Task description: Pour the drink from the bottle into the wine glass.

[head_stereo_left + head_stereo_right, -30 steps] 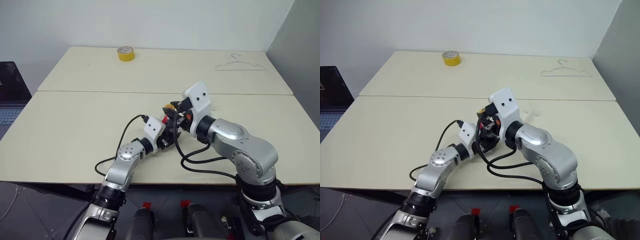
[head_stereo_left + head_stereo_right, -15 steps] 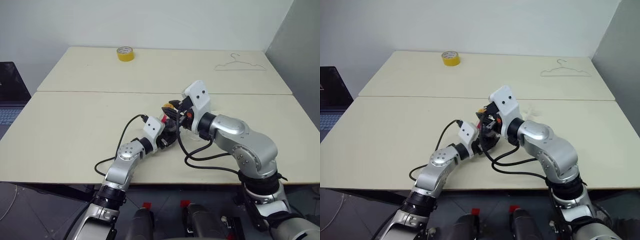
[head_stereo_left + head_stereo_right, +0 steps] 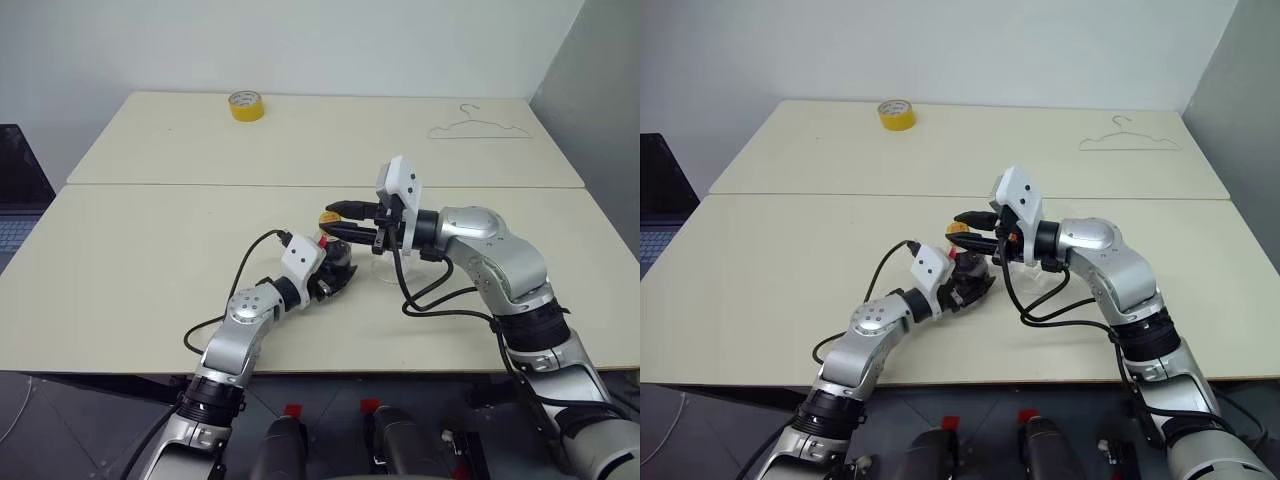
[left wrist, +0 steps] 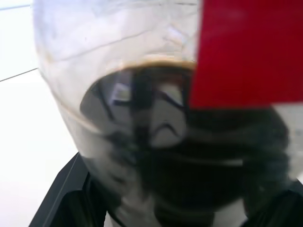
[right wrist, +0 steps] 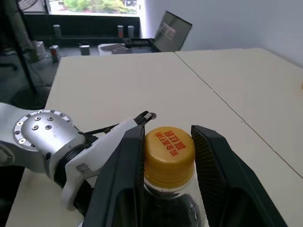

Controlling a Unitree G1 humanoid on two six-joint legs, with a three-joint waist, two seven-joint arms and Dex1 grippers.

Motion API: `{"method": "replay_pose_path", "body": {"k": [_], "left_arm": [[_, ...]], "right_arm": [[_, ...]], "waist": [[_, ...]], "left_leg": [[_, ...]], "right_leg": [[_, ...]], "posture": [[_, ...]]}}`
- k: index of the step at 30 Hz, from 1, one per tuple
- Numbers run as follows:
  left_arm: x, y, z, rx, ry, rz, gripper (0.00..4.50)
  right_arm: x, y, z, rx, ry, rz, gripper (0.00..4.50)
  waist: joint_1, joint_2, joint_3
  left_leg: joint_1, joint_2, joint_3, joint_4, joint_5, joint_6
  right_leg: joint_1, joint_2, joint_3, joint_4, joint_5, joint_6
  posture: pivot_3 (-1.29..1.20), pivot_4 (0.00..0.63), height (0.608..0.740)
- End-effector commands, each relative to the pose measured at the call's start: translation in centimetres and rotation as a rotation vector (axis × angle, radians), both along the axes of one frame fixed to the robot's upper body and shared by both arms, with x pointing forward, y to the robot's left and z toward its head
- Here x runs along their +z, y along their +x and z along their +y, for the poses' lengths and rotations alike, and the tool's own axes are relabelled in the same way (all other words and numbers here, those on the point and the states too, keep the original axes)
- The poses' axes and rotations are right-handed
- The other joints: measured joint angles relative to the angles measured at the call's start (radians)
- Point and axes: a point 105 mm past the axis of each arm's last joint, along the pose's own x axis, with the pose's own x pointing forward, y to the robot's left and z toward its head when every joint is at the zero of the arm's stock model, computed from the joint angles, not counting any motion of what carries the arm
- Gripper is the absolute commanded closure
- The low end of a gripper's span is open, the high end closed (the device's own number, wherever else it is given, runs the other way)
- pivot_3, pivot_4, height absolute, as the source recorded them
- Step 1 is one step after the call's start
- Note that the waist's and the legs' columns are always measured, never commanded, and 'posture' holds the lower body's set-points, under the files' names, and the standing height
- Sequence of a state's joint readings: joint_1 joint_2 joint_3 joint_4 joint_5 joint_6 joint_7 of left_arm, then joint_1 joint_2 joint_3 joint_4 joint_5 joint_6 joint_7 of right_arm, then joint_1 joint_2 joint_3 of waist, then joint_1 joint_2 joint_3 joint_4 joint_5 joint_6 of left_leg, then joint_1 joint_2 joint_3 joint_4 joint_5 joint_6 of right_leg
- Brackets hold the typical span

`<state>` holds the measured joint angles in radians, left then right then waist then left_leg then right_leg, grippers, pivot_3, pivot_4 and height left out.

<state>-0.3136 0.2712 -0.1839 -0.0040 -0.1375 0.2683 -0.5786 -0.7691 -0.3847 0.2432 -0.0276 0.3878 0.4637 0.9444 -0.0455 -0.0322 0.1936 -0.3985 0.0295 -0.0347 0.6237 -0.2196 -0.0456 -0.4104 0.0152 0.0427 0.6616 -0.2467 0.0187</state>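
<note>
The bottle (image 3: 970, 268) stands upright on the near table (image 3: 770, 270), pinched around its body by the left gripper (image 3: 975, 285). The right gripper (image 5: 168, 156) reaches in level from the right, its two fingers (image 5: 215, 161) set either side of the yellow cap (image 5: 169, 150), slightly spread.

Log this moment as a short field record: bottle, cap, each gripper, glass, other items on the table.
bottle: upright on the table, dark drink inside, gripped low by the left gripper
yellow cap: still on, between the right gripper's fingers
wine glass: clear, partly hidden behind the right gripper; contents cannot be told
other items: yellow tape roll, wire hanger, both at the far edge
</note>
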Motion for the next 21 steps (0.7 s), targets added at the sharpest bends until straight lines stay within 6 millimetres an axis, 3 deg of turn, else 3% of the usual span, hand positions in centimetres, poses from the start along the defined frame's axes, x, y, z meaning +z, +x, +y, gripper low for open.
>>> {"method": "replay_pose_path", "body": {"k": [1, 12, 21], "left_arm": [[-2.6, -1.1, 0.4, -0.005, 0.023, 0.121, 1.26], [-2.3, -2.1, 0.3, -0.032, 0.005, 0.151, 1.26], [-2.2, -2.2, 0.4, -0.035, 0.004, 0.163, 1.26]], "right_arm": [[-0.1, -0.2, 0.4, 0.093, -0.045, -0.05, 3.31], [-1.3, 1.2, -0.3, 0.311, -0.141, -0.109, 3.31], [-1.3, 2.5, -1.5, 0.328, -0.198, -0.123, 3.31]], "waist": [[0.0, 0.0, 0.0], [-0.004, 0.0, 0.0], [-0.005, 0.0, 0.0]], "left_leg": [[0.0, 0.0, 0.0, 0.0, 0.0, 0.0], [0.001, 0.0, 0.0, 0.0, 0.0, 0.0], [0.002, 0.0, 0.0, 0.0, 0.0, 0.0]], "right_leg": [[0.0, 0.0, 0.0, 0.0, 0.0, 0.0], [0.001, 0.0, 0.0, 0.0, 0.0, 0.0], [0.001, -0.001, 0.0, 0.001, 0.0, 0.0]], "posture": [[0.0, 0.15, 0.74], [0.0, 0.15, 0.74], [0.0, 0.15, 0.74]]}}
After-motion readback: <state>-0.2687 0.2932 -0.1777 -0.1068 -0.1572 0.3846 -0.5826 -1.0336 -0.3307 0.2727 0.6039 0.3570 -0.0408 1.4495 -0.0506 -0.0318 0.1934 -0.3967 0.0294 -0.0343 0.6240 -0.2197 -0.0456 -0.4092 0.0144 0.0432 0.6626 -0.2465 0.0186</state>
